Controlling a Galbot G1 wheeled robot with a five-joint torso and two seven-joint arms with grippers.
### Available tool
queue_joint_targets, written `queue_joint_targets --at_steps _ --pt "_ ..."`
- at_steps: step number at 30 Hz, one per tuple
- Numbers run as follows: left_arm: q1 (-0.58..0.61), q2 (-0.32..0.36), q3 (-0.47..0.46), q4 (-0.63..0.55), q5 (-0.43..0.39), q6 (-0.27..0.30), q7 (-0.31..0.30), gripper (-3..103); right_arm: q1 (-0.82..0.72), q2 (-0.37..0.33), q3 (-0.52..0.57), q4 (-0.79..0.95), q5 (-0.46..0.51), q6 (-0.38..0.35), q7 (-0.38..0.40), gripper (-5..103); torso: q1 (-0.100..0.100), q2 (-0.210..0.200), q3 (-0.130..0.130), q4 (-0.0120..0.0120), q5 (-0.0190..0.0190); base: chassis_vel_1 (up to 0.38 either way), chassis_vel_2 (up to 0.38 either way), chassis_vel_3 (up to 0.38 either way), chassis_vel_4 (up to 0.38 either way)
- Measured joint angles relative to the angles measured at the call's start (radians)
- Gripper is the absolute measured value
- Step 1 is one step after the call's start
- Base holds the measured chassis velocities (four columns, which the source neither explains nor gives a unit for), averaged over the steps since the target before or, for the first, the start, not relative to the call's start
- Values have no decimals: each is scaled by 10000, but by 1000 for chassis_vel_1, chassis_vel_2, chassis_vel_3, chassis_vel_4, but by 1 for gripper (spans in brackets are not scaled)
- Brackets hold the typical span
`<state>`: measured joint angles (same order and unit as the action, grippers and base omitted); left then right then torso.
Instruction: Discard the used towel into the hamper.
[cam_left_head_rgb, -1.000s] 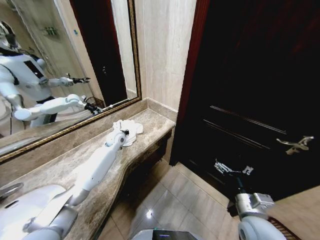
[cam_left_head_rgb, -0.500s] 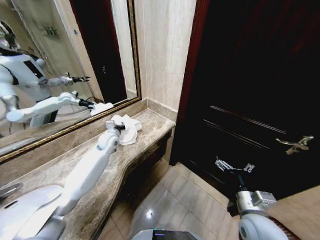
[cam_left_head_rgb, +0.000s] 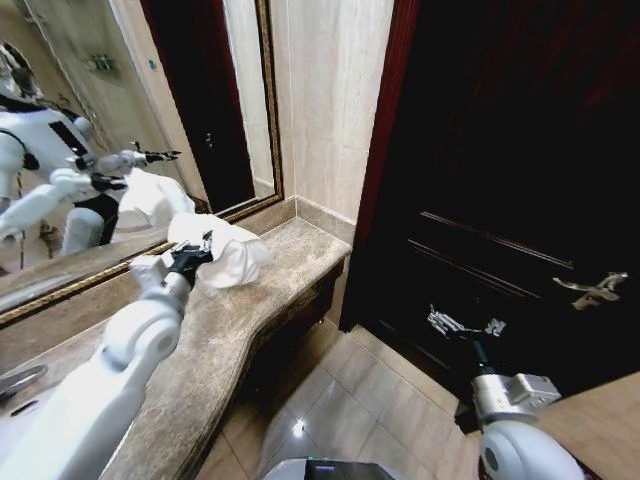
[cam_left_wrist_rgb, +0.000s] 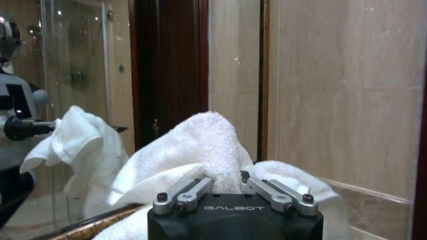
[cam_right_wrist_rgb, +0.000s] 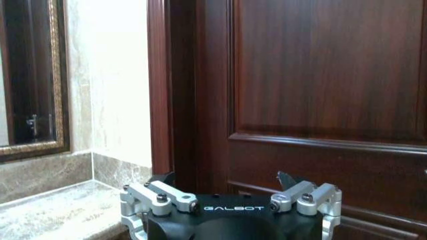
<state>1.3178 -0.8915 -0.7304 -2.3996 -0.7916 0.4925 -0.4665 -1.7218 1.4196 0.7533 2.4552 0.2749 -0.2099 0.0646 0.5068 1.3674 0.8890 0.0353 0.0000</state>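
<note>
The left gripper (cam_left_head_rgb: 205, 243), fingers clamped on the white towel (cam_left_head_rgb: 225, 255), has lifted the cloth clear of the marble table (cam_left_head_rgb: 290, 265), where a second earlier it lay bunched near the far end; the pick-up looks complete, leaving the carry to the hamper, which is only partly in view by the right arm. In the left wrist view the towel (cam_left_wrist_rgb: 200, 150) billows over the closed fingers (cam_left_wrist_rgb: 190, 189). The right gripper (cam_left_head_rgb: 465, 330) hangs idle before the dark wooden door (cam_left_head_rgb: 500, 150), fingers spread and empty. A gilt-framed mirror (cam_left_head_rgb: 120, 120) backs the table, and a sink (cam_left_head_rgb: 20, 400) sits at its near end, beside the raised arm.
</note>
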Motion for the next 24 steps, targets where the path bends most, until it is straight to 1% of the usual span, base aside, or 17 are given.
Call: queue_joint_targets --at_steps 1,2,3,4,6,7,8,9,12,13,18,19,23,24 --pt "374 -150 -185 -161 161 -84 212 9 -7 -26 32 43 41 -51 -14 100 0 0 0 -1 0 0 0 0 0" --pt "852 -342 -377 -324 386 -254 492 9 -22 -63 79 103 90 -118 -45 100 0 0 0 2 -1 0 0 0 0" --pt "852 -342 -377 -324 386 -254 492 9 -22 -63 79 103 90 -118 -45 100 0 0 0 2 -1 0 0 0 0" --pt "1602 -631 -562 -564 824 -548 835 9 -38 -107 130 184 154 -193 -76 100 0 0 0 3 0 0 0 0 0" --pt "2293 -980 -596 -827 1302 -846 1076 9 -43 -124 142 245 183 -243 -80 100 0 0 1 5 -1 0 0 0 0" --pt "2293 -980 -596 -827 1302 -846 1076 9 -43 -124 142 245 183 -243 -80 100 0 0 1 5 -1 0 0 0 0" --pt "2673 -1258 -498 -1014 1655 -1101 1166 9 -42 -123 119 279 186 -267 -79 100 0 0 1 5 1 0 0 0 0" --pt "2837 -1438 -384 -1081 1840 -1281 1190 9 -40 -119 93 297 186 -275 -77 100 0 0 1 2 2 0 0 0 0" --pt "2917 -1602 -256 -1114 2030 -1414 1225 9 -40 -119 68 322 186 -280 -77 100 2 0 1 -1 2 8 -25 -15 15" --pt "2948 -1653 -221 -1114 2116 -1440 1264 9 -58 -132 78 336 188 -280 -77 100 4 -1 2 2 1 62 -103 -66 98" --pt "3007 -1667 -234 -1103 2213 -1467 1276 9 -127 -145 163 336 229 -233 -77 100 7 -3 3 -2 2 90 -131 -120 136" --pt "3041 -1684 -238 -1093 2264 -1491 1276 9 -155 -145 179 328 238 -197 -78 100 3 -2 2 -2 -2 138 -167 -199 135" --pt "3150 -1785 -221 -1073 2345 -1517 1277 9 -201 -138 187 315 244 -134 -80 100 1 -2 2 -2 5 210 -184 -211 171" --pt "3206 -1833 -202 -1065 2401 -1538 1278 9 -208 -136 182 315 246 -124 -80 100 -4 0 0 0 0 229 -197 -176 182"
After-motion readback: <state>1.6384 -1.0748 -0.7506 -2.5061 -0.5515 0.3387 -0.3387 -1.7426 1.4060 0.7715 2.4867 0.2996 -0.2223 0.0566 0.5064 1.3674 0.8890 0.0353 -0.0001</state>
